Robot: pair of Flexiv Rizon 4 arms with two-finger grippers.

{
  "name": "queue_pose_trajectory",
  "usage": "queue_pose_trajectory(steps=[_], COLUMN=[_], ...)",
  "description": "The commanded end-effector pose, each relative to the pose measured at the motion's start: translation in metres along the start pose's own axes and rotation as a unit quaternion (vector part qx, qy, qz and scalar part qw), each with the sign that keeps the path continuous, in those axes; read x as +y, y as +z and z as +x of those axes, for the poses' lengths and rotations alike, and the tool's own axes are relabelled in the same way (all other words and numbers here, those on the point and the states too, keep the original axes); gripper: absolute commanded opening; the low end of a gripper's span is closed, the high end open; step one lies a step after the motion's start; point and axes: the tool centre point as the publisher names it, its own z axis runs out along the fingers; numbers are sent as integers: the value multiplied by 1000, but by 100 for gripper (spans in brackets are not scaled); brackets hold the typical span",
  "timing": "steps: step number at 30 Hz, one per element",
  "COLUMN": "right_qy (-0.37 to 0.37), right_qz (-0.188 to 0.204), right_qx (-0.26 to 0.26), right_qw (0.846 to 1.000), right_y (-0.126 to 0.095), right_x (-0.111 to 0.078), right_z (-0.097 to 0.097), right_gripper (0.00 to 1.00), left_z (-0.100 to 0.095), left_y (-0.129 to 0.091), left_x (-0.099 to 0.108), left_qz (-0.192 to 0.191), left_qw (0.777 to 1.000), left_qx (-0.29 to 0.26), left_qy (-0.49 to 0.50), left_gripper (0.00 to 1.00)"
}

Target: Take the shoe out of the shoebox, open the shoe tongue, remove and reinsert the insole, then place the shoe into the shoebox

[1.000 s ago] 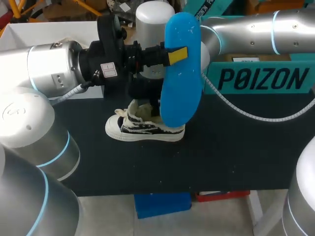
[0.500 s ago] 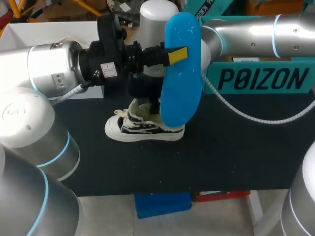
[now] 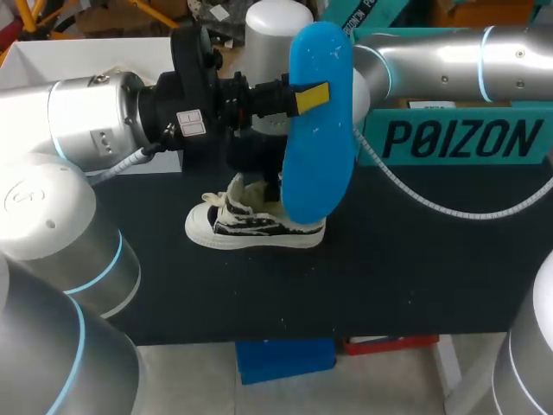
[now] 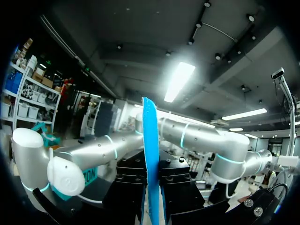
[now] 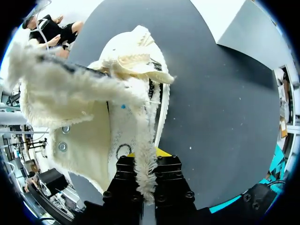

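A black-and-cream canvas shoe [image 3: 255, 223] stands on the black table [image 3: 415, 268], toe to the left. Above it my left gripper [image 3: 311, 97], reaching in from the left, is shut on a blue insole [image 3: 320, 138] and holds it upright on edge. In the left wrist view the insole [image 4: 150, 140] runs straight up between that gripper's fingers [image 4: 151, 192]. My right arm [image 3: 449, 56] passes behind the insole down to the shoe, so its gripper is hidden in the head view. In the right wrist view my right gripper [image 5: 144, 187] is shut on the frayed cream edge of the shoe's [image 5: 136, 126] opened upper.
A white open box [image 3: 86, 52] stands at the back left behind my left arm. A teal box [image 3: 458, 138] stands at the back right. Bare table surface lies in front of and to the right of the shoe.
The pale joint of my right arm behind the insole has shifted slightly to the right. The shoe, the left arm and the insole have stayed where they were.
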Motion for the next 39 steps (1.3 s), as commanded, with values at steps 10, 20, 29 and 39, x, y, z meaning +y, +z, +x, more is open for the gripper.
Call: queue_pose_trajectory(steps=[10, 20, 29, 39], right_qy=[371, 583, 662, 678], right_qz=[-50, -67, -77, -89], right_qx=[-28, -66, -75, -72], right_qw=[927, 807, 742, 726], right_y=[-96, -101, -99, -99], right_x=[-26, -30, -32, -22], right_z=[35, 49, 45, 34], right_gripper=[0, 0, 0, 0], left_z=[2, 2, 2, 2], left_y=[0, 0, 0, 0], left_x=[1, 1, 1, 1], left_qz=[0, 0, 0, 0], left_qw=[1000, 1000, 1000, 1000], left_qx=[-2, -2, -2, -2], left_qy=[0, 0, 0, 0], left_gripper=[0, 0, 0, 0])
